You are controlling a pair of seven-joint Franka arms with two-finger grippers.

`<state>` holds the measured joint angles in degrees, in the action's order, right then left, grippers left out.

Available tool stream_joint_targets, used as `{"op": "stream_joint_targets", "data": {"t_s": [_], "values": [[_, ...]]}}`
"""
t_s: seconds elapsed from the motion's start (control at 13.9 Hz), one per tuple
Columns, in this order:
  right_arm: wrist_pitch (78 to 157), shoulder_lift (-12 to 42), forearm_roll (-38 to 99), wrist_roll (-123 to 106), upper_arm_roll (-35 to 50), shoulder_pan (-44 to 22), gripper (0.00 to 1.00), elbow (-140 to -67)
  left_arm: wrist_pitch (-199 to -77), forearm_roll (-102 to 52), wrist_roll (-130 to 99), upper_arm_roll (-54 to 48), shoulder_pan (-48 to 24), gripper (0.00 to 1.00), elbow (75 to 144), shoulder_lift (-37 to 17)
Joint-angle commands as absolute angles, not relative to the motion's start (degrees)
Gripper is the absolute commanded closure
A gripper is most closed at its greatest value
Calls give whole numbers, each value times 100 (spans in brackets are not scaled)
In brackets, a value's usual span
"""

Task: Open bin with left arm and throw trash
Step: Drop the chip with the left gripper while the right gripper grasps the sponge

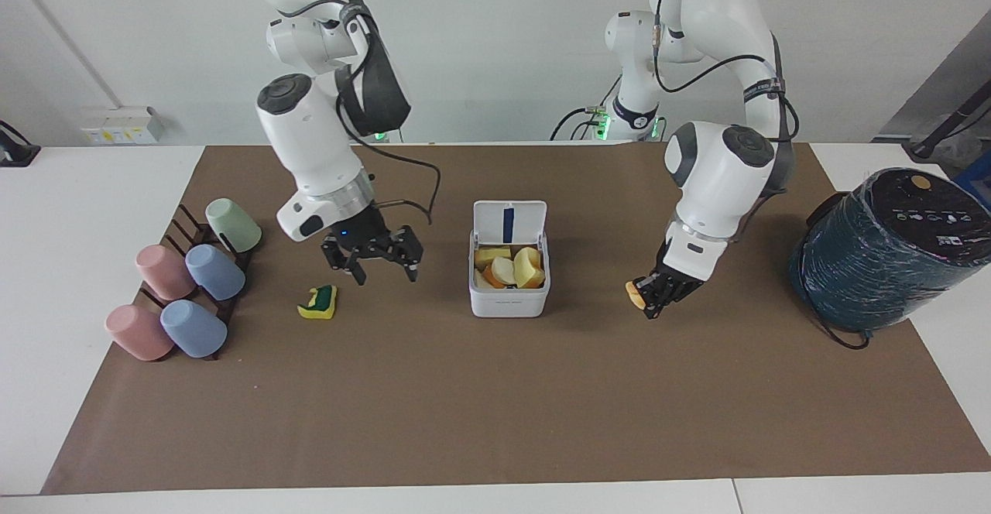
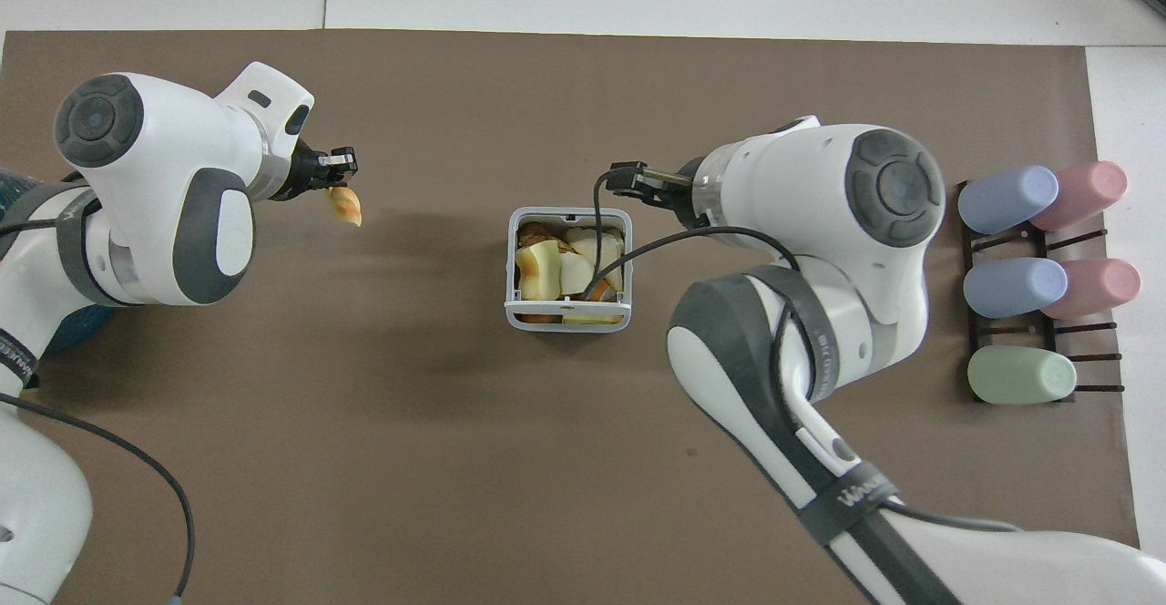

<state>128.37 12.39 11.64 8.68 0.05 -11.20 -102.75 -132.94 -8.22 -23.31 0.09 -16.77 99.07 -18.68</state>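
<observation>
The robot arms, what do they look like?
Both arms are glossy white with round dark grey caps at the joints. Black cables loop along them, held by grey straps. The right gripper and left gripper are black, each with two-finger jaws. A small blue light glows on the right wrist.

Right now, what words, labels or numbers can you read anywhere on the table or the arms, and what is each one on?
"WANLEED": partly legible on the right arm's cable strap.
Bin: small grey print on its front wall, too small to read.
Teal cylinder: row of white icons on top, unreadable.
Wall box: yellow label, blurred.
</observation>
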Motion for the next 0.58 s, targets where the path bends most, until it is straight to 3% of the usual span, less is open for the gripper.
{"op": "stream_joint_targets", "data": {"t_s": [0.0, 0.29, 0.36, 0.43, 0.51], "values": [[12998, 1063, 1055, -207, 88, -775, 0, -10984, -12869, -809, -2925, 70, -2143, 100, 9529, -1846], [13771, 1160, 1046, -1430, 88, -387, 0, -11793, -12568, -809, -3707, 70, -2811, 97, 9220, -1811], [13981, 1212, 1046, -1528, 79, -352, 0, -11960, -12594, -809, -3848, 70, -2917, 81, 9220, -1793], [14149, 1230, 1037, -1581, 79, -343, 0, -12084, -12630, -809, -3911, 62, -2988, 55, 9220, -1776], [14229, 1257, 1002, -1626, 79, -334, 0, -12155, -12630, -809, -3911, 62, -3058, 43, 9220, -1767]]}}
